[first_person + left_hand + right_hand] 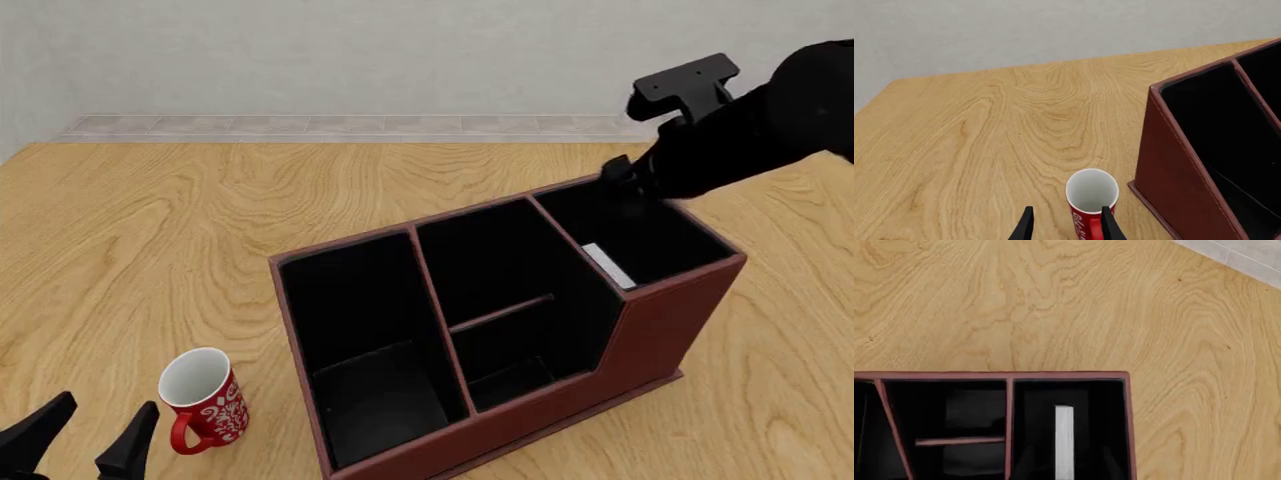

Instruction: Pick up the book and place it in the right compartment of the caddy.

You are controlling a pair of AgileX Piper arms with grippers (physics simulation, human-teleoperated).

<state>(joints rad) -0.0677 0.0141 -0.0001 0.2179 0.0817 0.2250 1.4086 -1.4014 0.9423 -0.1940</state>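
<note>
The reddish-brown caddy point(667, 320) stands mid-table, its raised right compartment point(647, 235) at the far right. The book stands inside that compartment; only its white page edge point(607, 265) shows against the black interior, and the right wrist view shows the same strip of the book point(1064, 440) inside the right compartment point(1097, 410) from above. My right gripper point(625, 182) hovers over the compartment's back rim, apart from the book; its fingers merge into the black arm. My left gripper point(87, 440) rests open and empty at the near left.
A red mug point(203, 400) with a white inside stands just right of my left gripper's fingers point(1109, 225), close to the caddy's left wall point(1167, 165). The caddy's long left and divided middle compartments hold nothing visible. Bare wood lies around.
</note>
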